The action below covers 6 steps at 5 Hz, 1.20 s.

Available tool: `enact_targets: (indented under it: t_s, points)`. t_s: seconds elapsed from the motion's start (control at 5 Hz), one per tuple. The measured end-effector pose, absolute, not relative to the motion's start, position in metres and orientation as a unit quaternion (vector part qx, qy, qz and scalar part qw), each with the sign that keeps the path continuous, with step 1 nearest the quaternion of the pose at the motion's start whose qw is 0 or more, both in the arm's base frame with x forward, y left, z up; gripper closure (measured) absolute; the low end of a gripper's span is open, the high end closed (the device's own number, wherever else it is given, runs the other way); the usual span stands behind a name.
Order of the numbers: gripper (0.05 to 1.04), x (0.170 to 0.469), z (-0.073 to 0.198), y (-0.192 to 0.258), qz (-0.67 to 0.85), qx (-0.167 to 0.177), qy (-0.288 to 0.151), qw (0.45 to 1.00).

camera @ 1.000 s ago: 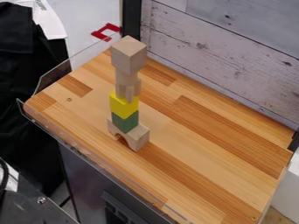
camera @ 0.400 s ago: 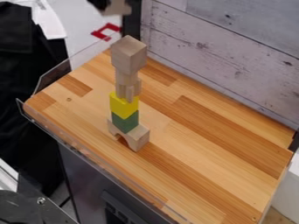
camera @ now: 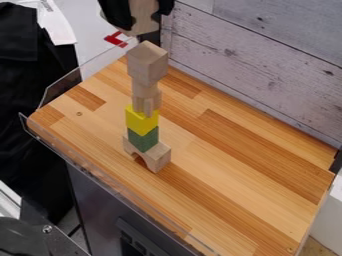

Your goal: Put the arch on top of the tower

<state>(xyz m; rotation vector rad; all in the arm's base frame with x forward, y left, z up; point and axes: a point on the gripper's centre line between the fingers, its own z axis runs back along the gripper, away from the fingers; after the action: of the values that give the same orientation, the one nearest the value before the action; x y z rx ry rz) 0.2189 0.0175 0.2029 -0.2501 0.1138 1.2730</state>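
Note:
At the top edge, above and slightly behind the tower, hangs the black gripper (camera: 139, 11). It is shut on a pale wooden arch (camera: 143, 19), which is held between its two fingers and apart from the tower. The tower stands upright on the left half of the table. From the bottom it has a wooden arch block (camera: 158, 157), a green block (camera: 143, 139), a yellow block (camera: 141, 120), narrower wooden pieces (camera: 143, 94) and a wooden cube (camera: 147, 62) on top.
A butcher-block table (camera: 240, 170) carries the tower. Clear plastic guards (camera: 61, 89) run along its left side and front edge. A whitewashed plank wall (camera: 260, 65) rises behind. A dark metal part (camera: 40, 237) occupies the lower left corner.
The gripper, out of view at first, has come down from the top edge with the wooden arch, moving lower and nearer the tower. The tower has stayed as it was.

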Motion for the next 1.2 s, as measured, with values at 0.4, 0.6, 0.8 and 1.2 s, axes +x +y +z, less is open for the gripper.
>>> enact_targets:
  t_s: [0.4,0.6,0.8,1.2]
  points:
    - [0.491,0.227,0.202,0.005,0.585,-0.12,0.036,0.801]
    - [0.491,0.232,0.195,0.003,0.579,-0.111,0.041,0.807]
    - [0.492,0.236,0.191,0.005,0.581,-0.109,0.04,0.805]
    - [0.492,0.24,0.185,0.012,0.588,-0.102,0.038,0.801]
